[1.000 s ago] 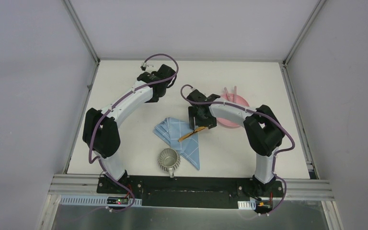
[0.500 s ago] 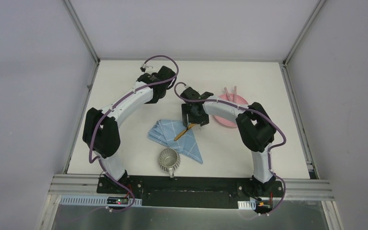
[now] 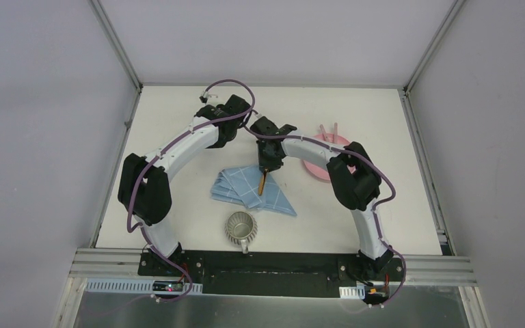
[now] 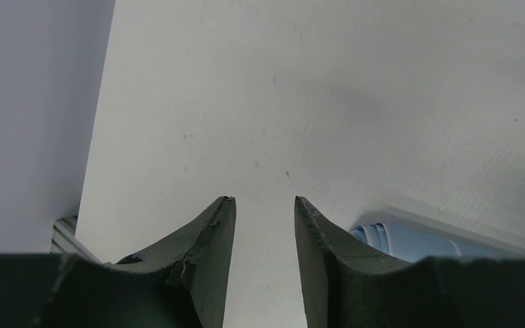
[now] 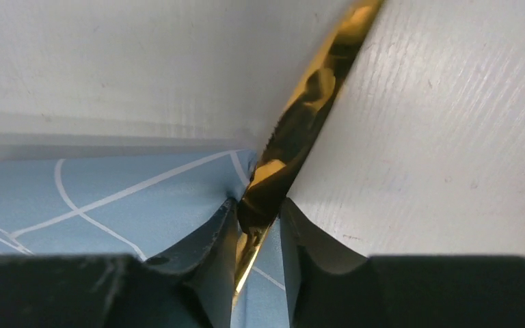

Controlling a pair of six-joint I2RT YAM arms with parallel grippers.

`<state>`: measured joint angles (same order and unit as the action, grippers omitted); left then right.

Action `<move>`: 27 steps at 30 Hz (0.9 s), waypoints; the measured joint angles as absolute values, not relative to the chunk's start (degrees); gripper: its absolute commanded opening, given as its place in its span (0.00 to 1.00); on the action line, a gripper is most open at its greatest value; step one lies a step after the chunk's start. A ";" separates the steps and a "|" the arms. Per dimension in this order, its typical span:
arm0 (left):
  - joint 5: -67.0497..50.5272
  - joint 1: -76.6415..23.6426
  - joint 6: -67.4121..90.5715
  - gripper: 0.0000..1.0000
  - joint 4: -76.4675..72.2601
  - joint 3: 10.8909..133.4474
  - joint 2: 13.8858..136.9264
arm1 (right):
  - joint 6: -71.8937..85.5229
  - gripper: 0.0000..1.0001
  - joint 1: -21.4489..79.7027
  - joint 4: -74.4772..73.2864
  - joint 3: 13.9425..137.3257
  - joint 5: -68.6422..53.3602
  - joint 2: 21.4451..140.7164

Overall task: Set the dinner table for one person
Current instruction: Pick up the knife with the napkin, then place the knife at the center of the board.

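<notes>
Off-white surface (image 3: pixel 383 116) reaching from the near rail to the far wall, carrying every item. Near its middle, a folded light-blue cloth (image 3: pixel 236 186) with white grid lines, lying flat and not squared to the edges. Over the cloth, a gold knife (image 3: pixel 263 183), serrated along one edge, clamped between the fingers of the right tool (image 5: pixel 256 205) and angled down toward the fabric. Touching it. Just near of the cloth, a grey ribbed cup (image 3: pixel 240 227), upright, handle toward the near rail. To the right, a pink plate (image 3: pixel 312 169), partly hidden under the right arm, with two pink handles (image 3: pixel 322 130) poking past its far rim; kind of utensil unclear. Beyond the cloth's far edge, the left tool (image 4: pixel 263 201), fingers apart, holding nothing, hovering over bare surface.

Judged roughly midway: cloth laid, cup out, knife in the grip and not yet released. Left to do, by the look of it: setting the knife down, bringing the plate toward the centre, placing the pink pieces beside it.
</notes>
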<state>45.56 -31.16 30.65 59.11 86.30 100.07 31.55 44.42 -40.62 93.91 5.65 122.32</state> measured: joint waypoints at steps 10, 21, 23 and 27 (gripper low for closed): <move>48.47 -31.16 30.87 0.30 59.09 86.28 99.96 | 31.27 0.00 41.47 -39.07 95.85 6.48 123.94; 49.58 -31.16 30.83 0.29 59.09 86.59 99.61 | 29.74 0.00 39.03 -40.45 94.70 11.51 122.10; 49.58 -31.16 30.85 0.29 59.09 86.61 99.61 | 28.77 0.00 37.80 -42.41 93.80 13.69 120.38; 49.56 -31.16 30.85 0.28 59.09 86.65 99.61 | 27.27 0.00 35.20 -45.71 92.79 17.72 115.48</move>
